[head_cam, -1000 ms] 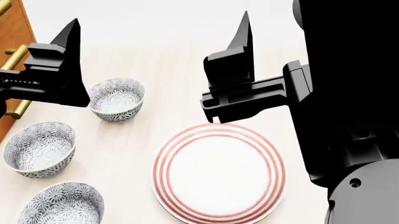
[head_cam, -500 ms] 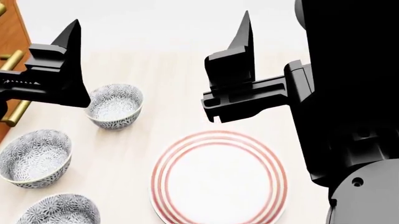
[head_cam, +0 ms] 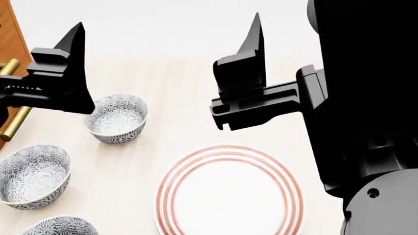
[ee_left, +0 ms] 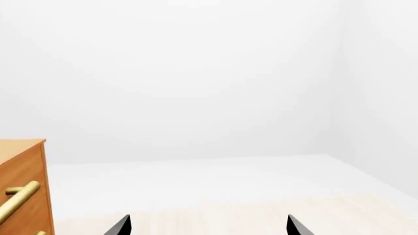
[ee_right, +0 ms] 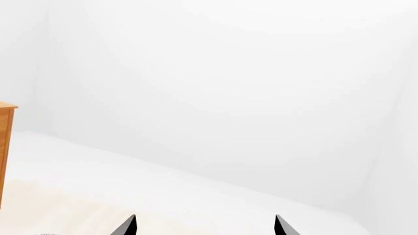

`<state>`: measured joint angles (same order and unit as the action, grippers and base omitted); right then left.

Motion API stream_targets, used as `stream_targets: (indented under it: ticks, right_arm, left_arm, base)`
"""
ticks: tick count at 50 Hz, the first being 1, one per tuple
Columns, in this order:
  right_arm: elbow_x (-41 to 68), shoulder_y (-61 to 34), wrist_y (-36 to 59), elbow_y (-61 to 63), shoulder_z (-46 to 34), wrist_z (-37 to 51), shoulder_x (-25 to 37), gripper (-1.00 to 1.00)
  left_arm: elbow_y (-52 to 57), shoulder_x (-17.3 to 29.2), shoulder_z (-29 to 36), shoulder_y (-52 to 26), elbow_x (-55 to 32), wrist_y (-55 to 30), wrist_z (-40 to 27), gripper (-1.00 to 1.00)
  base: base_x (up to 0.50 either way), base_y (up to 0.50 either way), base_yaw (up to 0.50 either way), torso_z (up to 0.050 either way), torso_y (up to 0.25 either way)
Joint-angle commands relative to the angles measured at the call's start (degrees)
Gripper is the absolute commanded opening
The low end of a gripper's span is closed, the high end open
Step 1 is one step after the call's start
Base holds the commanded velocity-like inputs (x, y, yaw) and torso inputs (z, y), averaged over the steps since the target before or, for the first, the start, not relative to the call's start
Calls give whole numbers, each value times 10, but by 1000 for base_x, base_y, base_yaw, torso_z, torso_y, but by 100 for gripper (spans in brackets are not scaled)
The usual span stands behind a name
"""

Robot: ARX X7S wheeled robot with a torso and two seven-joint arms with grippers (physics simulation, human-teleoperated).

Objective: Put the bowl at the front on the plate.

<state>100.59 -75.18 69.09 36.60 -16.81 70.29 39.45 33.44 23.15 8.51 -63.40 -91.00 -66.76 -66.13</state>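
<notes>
Seen from the head camera, a pale wooden table [head_cam: 170,98] fills the view. The plate [head_cam: 228,196], white with thin red rings, lies at about 6 o'clock, partly cut off by the lower edge. Three patterned bowls sit in a column toward 8 o'clock. The bowl [head_cam: 58,227] nearest the robot shows only its rim at the lower edge, well apart from the plate. The middle bowl [head_cam: 33,175] sits just beyond it, at 9 o'clock. The far bowl [head_cam: 116,118] stands toward 10 o'clock, partly behind the left gripper.

The left gripper [head_cam: 68,63] hangs in the air at 10 o'clock, fingers pointing away from the robot, holding nothing. In the left wrist view its two dark fingertips [ee_left: 121,226] stand wide apart. The right gripper [head_cam: 251,54] hangs above the table at 1 to 2 o'clock, beyond the plate, also holding nothing. In the right wrist view its fingertips [ee_right: 127,226] are likewise spread wide.

A wooden cabinet [head_cam: 13,29] with brass handles [head_cam: 16,120] stands at the table's edge toward 10 o'clock
</notes>
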Motion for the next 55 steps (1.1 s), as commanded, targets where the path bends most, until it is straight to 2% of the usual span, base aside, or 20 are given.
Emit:
stream_targets:
  ticks: [1, 17, 36, 55]
  right_arm:
    - [1, -3, -3, -1, -6, 1, 1, 100]
    - [-2, -8, -3, 6, -12, -3, 4, 100]
    - [-16, -3, -9, 10, -11, -27, 6, 100]
    - [-17, -1, -16, 13, -13, -28, 11, 100]
  left_arm:
    - [1, 3, 3, 2, -2, 5, -2, 100]
    - [-5, 5, 6, 13, -4, 14, -2, 100]
    - [-59, 5, 33, 42, -120, 25, -71, 100]
    - [-92, 13, 69, 63, -155, 24, -99, 100]
  base:
    - [82, 0, 0, 0, 0]
    - [30, 0, 0, 0, 0]
    - [0, 0, 0, 0, 0]
    - [0, 0, 0, 0, 0]
